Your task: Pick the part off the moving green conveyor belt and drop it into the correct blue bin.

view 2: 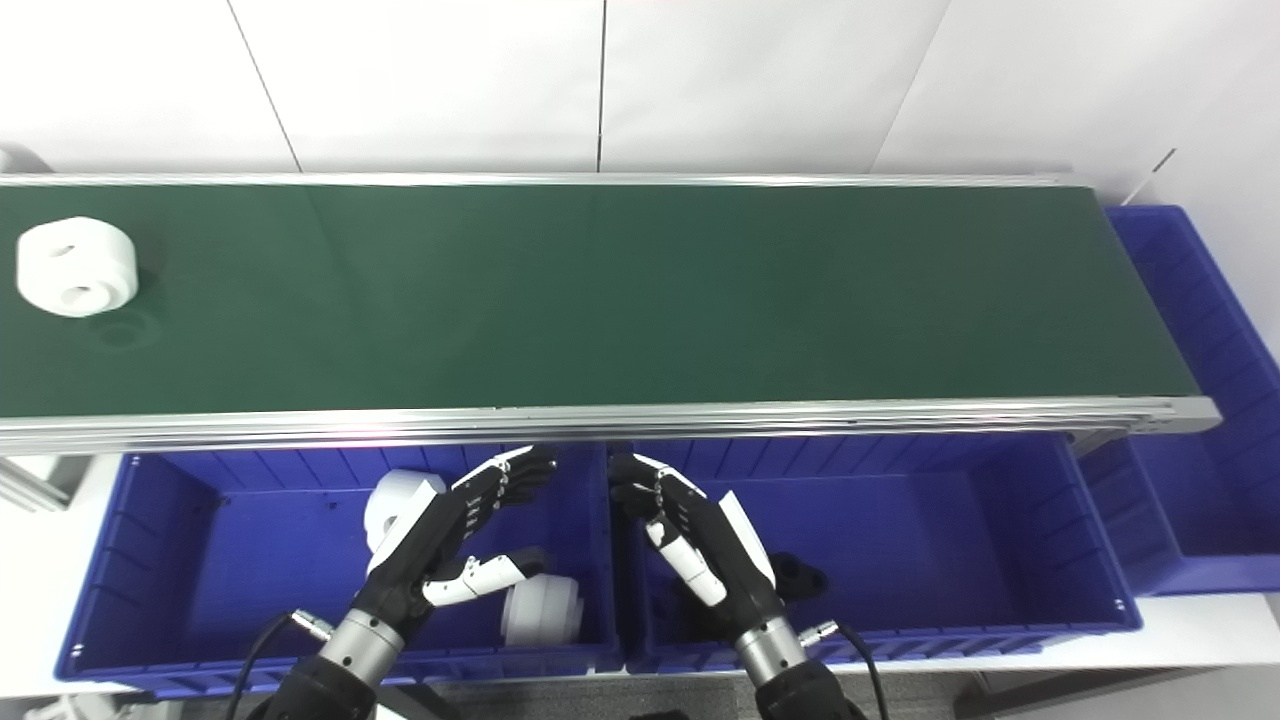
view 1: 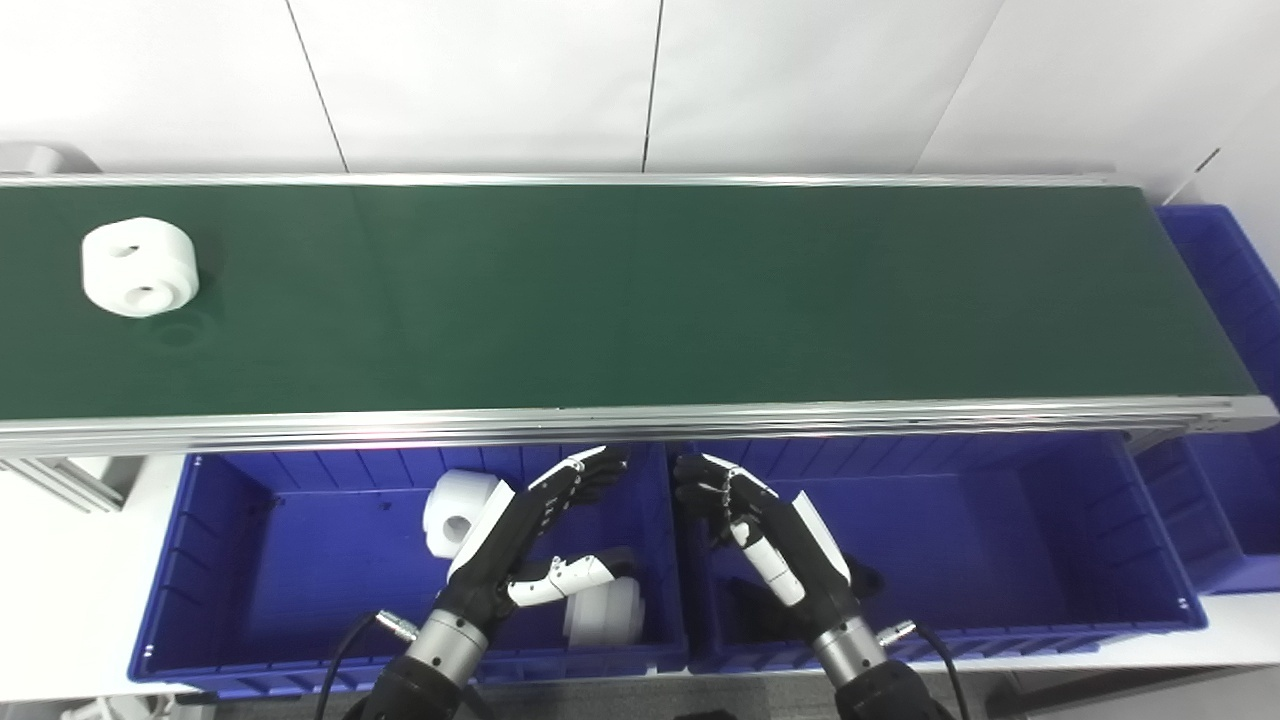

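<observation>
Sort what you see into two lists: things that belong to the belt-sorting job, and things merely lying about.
Belongs to the job:
- white part on the green conveyor belt
- left blue bin, holding two white parts
- right blue bin
- left hand and right hand, both open, holding nothing

Lying about:
- third blue bin at the belt's right end
- dark object in the right bin, unclear what

Conveyor belt (view 1: 640, 300) spans the far side, left to right; one part (view 1: 139, 266) on its far-left end. Before it, two bins side by side: left bin (view 1: 200, 560) containing two parts (view 1: 458, 510), right bin (view 1: 1000, 530). Third bin (view 1: 1225, 400) beyond the belt's right end.
</observation>
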You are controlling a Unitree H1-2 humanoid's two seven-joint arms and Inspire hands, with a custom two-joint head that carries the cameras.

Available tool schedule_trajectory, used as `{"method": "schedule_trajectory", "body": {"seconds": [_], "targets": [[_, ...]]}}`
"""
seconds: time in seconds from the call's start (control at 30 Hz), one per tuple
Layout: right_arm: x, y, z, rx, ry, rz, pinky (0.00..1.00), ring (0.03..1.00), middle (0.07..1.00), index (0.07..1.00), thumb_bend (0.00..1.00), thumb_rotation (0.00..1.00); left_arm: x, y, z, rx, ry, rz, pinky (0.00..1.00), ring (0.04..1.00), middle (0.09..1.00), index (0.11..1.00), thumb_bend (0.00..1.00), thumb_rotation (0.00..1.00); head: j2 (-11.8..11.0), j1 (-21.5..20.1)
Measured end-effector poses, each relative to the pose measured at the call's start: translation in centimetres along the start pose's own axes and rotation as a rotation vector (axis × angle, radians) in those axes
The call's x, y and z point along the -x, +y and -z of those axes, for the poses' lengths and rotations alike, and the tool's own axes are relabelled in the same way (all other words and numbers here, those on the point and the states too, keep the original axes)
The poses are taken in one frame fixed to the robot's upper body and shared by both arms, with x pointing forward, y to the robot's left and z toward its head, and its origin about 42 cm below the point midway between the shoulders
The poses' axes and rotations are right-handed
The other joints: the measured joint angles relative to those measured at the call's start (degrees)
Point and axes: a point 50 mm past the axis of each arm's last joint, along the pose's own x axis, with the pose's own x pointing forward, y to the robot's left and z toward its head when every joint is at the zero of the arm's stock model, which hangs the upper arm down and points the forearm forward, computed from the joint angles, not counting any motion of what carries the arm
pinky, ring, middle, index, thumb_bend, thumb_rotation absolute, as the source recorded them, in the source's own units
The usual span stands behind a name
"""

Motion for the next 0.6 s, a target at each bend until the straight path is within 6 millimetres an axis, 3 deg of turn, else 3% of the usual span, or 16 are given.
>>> {"method": "schedule_trajectory", "body": {"seconds": [0.6], "targets": [[0.0, -0.27, 0.23, 0.004, 0.008, -0.003, 0.75, 0.789, 0.828, 0.83, 0.79, 0.97, -0.09, -0.22, 0.16, 0.003, 0.0, 0.001, 0.83, 0.846, 0.845, 0.84, 0.67, 0.64, -0.79, 0.35]]}}
